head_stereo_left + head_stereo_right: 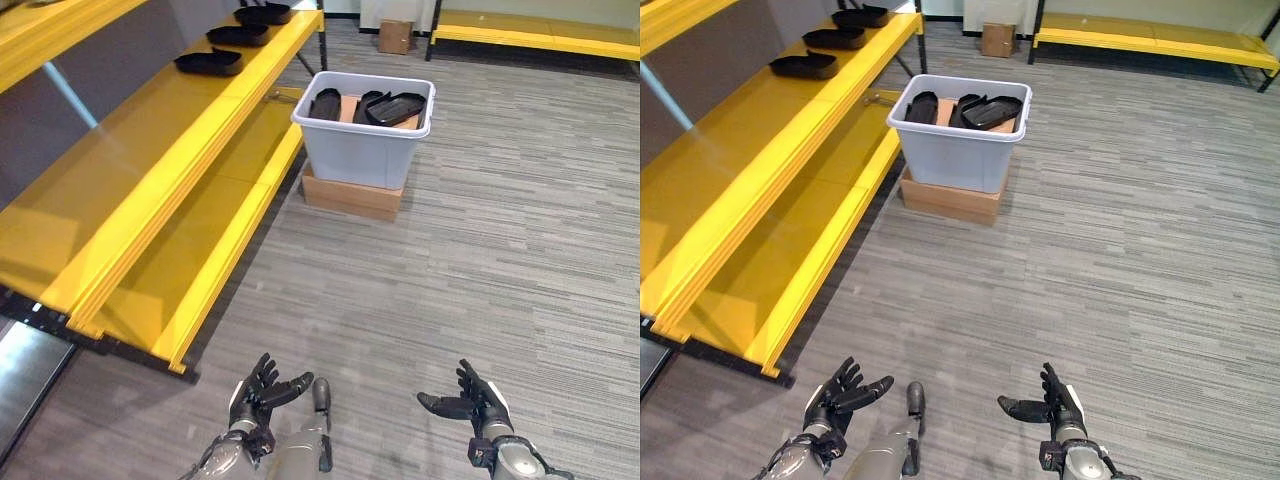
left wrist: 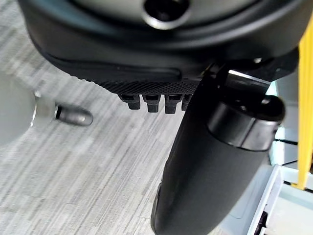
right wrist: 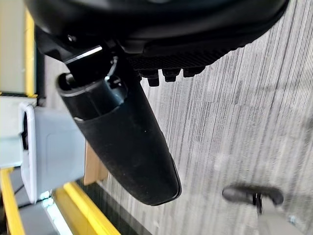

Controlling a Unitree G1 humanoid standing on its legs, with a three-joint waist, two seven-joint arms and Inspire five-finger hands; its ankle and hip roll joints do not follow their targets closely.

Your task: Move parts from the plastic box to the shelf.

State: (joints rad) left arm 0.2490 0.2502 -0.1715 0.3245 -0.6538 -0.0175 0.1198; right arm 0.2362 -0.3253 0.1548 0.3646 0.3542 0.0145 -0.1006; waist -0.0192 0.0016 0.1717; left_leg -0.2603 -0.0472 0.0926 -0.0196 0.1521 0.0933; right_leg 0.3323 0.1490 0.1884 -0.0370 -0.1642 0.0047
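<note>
Both the left hand (image 1: 262, 392) and right hand (image 1: 472, 401) hang relaxed and empty, well short of the plastic box (image 1: 363, 128). Black parts (image 1: 393, 106) lie inside it, perhaps three; three sit on the shelf (image 1: 170, 110). Next: approach and reach in.

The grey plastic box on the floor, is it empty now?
No, the grey plastic box holds several black parts.
</note>
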